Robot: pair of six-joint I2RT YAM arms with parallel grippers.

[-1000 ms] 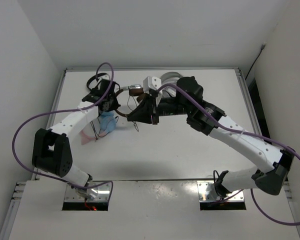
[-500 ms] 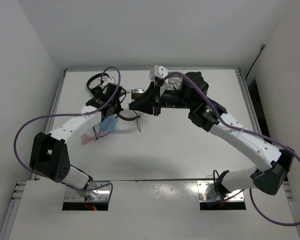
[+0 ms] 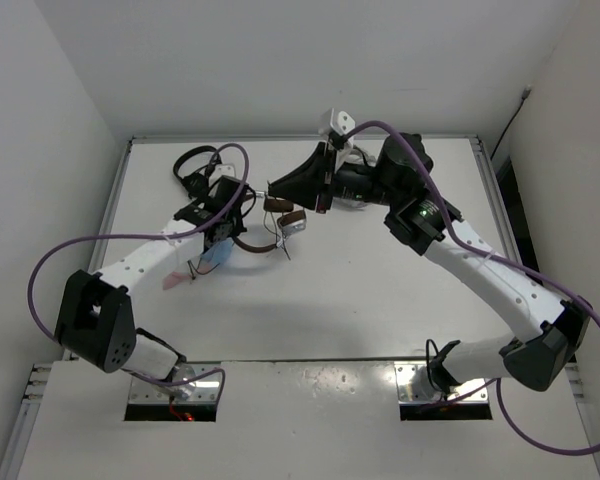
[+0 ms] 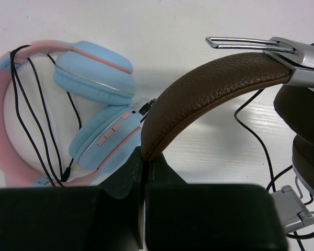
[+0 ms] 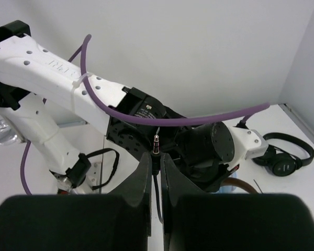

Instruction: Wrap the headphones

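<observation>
- Swings the right arm [image 3: 460,260] up and toward the far wall over the last second, away from the table's middle, so that its wrist view now faces back at the left arm [image 5: 42,78].
- Carries the right gripper [image 5: 156,157] along in that swing, fingers pinched narrow on the plug [image 5: 156,140] of the cable [image 4: 254,125].
- Shifts the left gripper [image 4: 144,157] slightly rightward, fingers clamped tight on the brown headband [image 4: 214,83] of the headphones [image 3: 290,220].
- Places the headphones at the far middle of the table [image 3: 360,300], between the two grippers, with the ear pads [image 4: 310,125] at the band's far end.
- Reads as one turn of winding under way: plug end drawn up and over, cable slack beneath the band, no finished loops visible yet.
- Leaves a pink and blue pair [image 4: 94,99] just beside the left gripper, with its own thin cord close enough to snag.
- Leaves a small black pair [image 5: 283,157] near the far left corner, apart from the work.
- Puts the left wrist close to the plug's likely path, so risks catching slack there.
</observation>
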